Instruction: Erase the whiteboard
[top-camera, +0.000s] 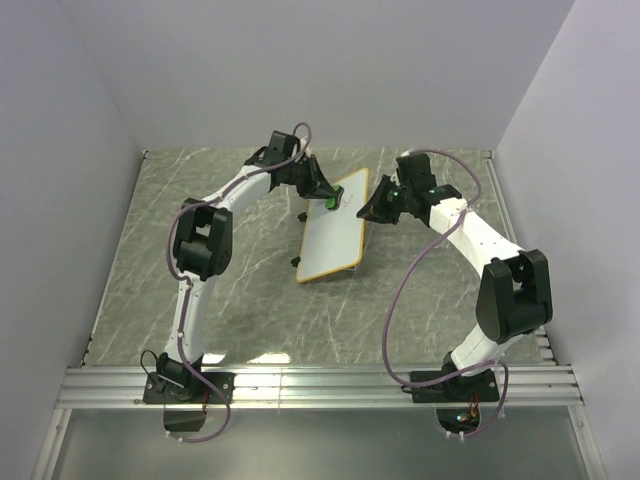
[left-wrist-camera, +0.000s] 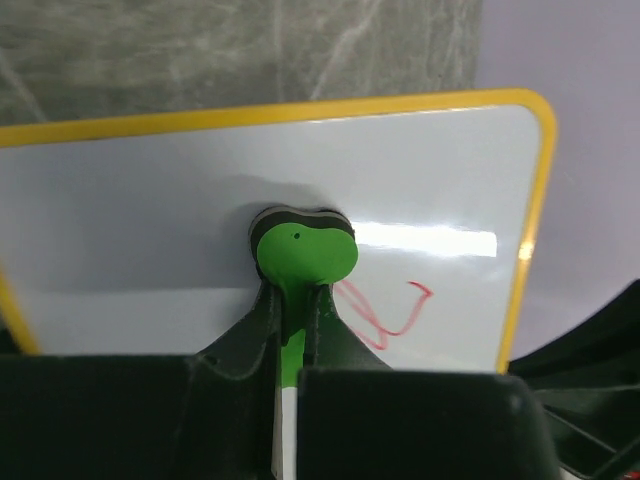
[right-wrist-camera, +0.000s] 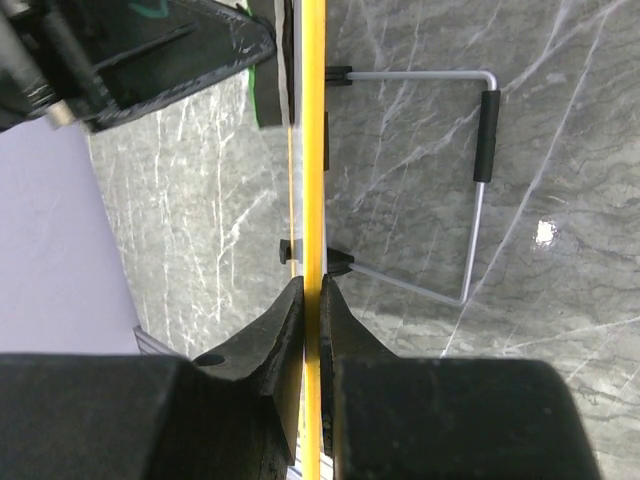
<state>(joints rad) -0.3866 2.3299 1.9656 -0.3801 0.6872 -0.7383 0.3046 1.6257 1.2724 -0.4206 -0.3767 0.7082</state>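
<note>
Right end effector (right-wrist-camera: 312, 300): clenched on the yellow frame (right-wrist-camera: 314, 150) of the whiteboard (top-camera: 335, 235), at the board's 3 o'clock edge in the top view. My judgement is that this grip braces the board so wiping pressure cannot tip or slide it.

The board stands tilted near the middle of the worktop (top-camera: 240, 310), with its wire stand (right-wrist-camera: 480, 170) folded out behind.

Left end effector (left-wrist-camera: 295, 320): grasping the green eraser (left-wrist-camera: 305, 255) by its stem, with the pad face against the white surface.

Red scribble (left-wrist-camera: 385, 312): just beside the eraser at 4 o'clock in the left wrist view, not yet wiped.

Room for moving: there is plain white board toward 9 o'clock. Toward 3 o'clock the rounded frame corner is near and the right end effector waits beyond it. Strokes that way should stay short and stop inside the frame.
</note>
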